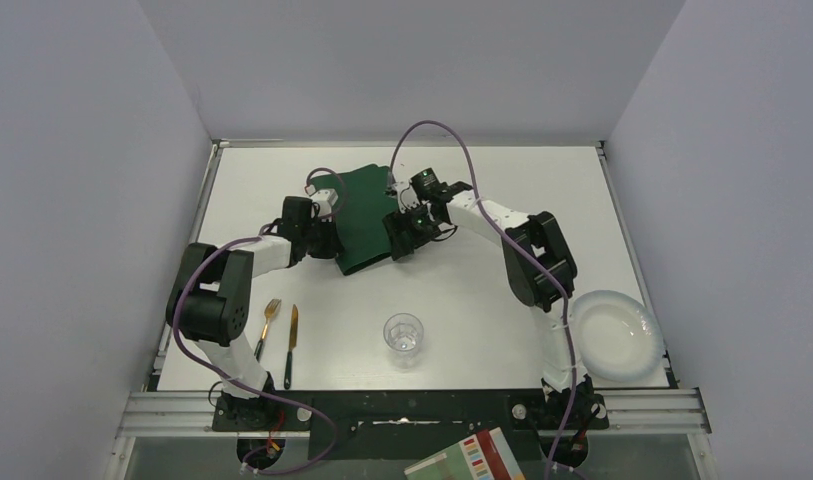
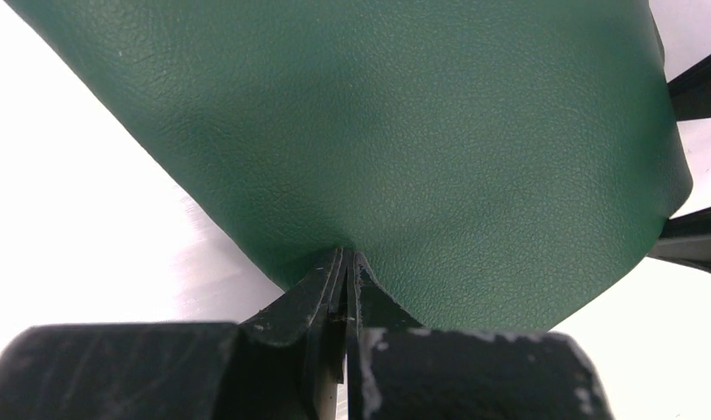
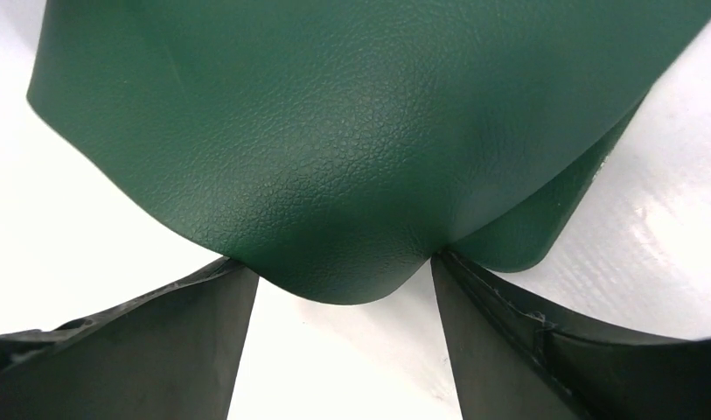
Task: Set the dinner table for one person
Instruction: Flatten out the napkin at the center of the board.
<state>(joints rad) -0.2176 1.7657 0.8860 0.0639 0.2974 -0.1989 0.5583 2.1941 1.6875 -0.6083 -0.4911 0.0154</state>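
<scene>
your left gripper (image 2: 347, 258) is pinched tight on the near-left edge of the green placemat (image 1: 360, 215), the material puckering right where the fingers meet. your right gripper (image 3: 338, 259) has its fingers spread wide, with the mat's opposite edge bulging down between them and brushing both inner tips, so nothing is clamped there. the mat sits bowed between your two arms at the far middle of the dinner table (image 1: 482, 290). nearer to you, a fork (image 1: 268, 322) and a knife (image 1: 291, 345) lie side by side on the left, a clear glass (image 1: 403, 335) stands upright at the centre, and a white plate (image 1: 614, 335) rests at the near-right corner.
</scene>
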